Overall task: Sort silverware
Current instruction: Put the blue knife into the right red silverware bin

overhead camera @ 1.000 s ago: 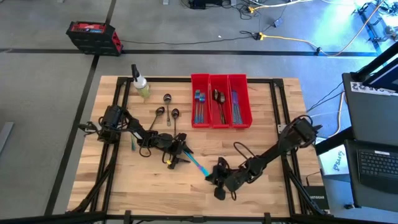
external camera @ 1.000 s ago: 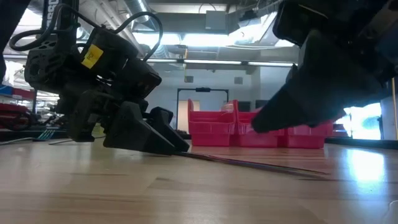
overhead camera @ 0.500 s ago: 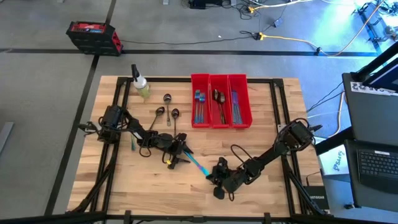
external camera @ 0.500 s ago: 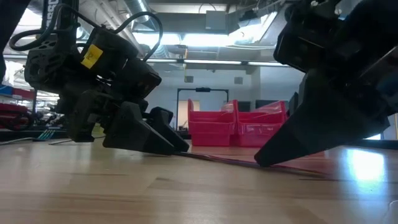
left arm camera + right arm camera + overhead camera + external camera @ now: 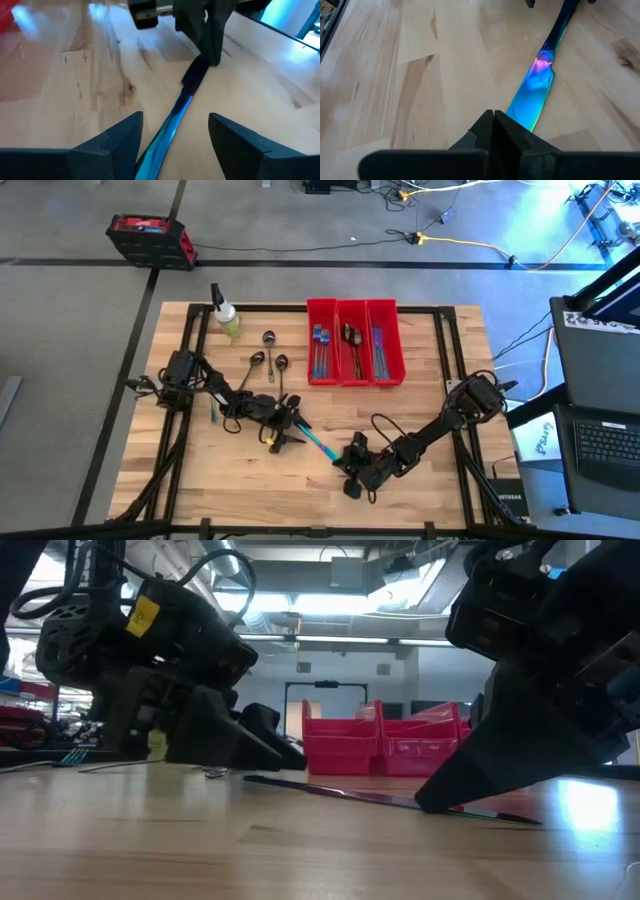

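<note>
**A:** Pale wooden surface [image 5: 250, 470], both hands low near its middle. The right hand [image 5: 494, 120] is pinched fully shut partway along the iridescent knife [image 5: 318, 444], on the blade as far as I can tell; the blade runs from its tips toward the left hand [image 5: 172, 132].

**B:** And that left hand?

**A:** Its fingers [image 5: 120, 137] stand spread either side of the knife's far end, touching nothing I can see. In the low view the knife lies almost flat on the wood.

**B:** What could go wrong?

**A:** The right grip is partway along a thin, slick blade. My guess is that on a lift it pivots or slips out. The far end also sits between the left fingers, so a sideways swing could snag there.

**B:** Poses?

**A:** The right arm reaches in from the right edge, elbow folded, wrist tipped steeply down. The left arm lies stretched low from the left edge.

**B:** Everything else?

**A:** Three red bins [image 5: 354, 340] at the back hold sorted pieces. Three dark spoons [image 5: 268, 360] lie loose left of them, beside a spray bottle [image 5: 225, 312].
</note>
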Tool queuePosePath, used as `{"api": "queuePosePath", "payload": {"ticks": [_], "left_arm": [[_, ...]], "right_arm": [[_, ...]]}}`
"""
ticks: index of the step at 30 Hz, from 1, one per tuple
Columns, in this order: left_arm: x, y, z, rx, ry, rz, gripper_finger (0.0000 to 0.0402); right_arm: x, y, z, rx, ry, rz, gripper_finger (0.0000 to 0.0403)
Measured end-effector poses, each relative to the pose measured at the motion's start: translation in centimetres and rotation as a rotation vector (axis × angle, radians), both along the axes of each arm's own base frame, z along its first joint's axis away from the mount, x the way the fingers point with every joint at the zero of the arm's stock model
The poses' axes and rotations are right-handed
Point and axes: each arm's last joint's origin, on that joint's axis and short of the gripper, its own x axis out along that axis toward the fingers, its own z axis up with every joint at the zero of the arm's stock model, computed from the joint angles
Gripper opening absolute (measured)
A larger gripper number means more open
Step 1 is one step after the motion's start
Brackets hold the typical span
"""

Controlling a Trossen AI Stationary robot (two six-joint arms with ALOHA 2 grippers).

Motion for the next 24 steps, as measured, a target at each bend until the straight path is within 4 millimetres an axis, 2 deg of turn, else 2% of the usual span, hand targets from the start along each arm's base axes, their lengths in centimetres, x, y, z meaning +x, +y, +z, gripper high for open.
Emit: {"api": "queuePosePath", "payload": {"ticks": [7, 11, 18, 24], "left_arm": [[0.1, 0.1, 0.1, 0.028, -0.016, -0.005, 0.0213], [0.2, 0.5, 0.2, 0.032, -0.027, 0.01, 0.0213], [0.2, 0.5, 0.3, 0.037, -0.036, 0.008, 0.0213], [0.2, 0.5, 0.3, 0.029, -0.037, -0.017, 0.0213]], "right_arm": [[-0.2, 1.1, 0.3, -0.028, -0.023, 0.006, 0.0], [0.3, 1.8, 1.2, -0.047, -0.066, 0.02, 0.0], [1.0, 2.2, 2.0, -0.075, -0.101, 0.007, 0.0], [1.1, 2.0, 2.2, -0.186, -0.048, -0.066, 0.0]]}}
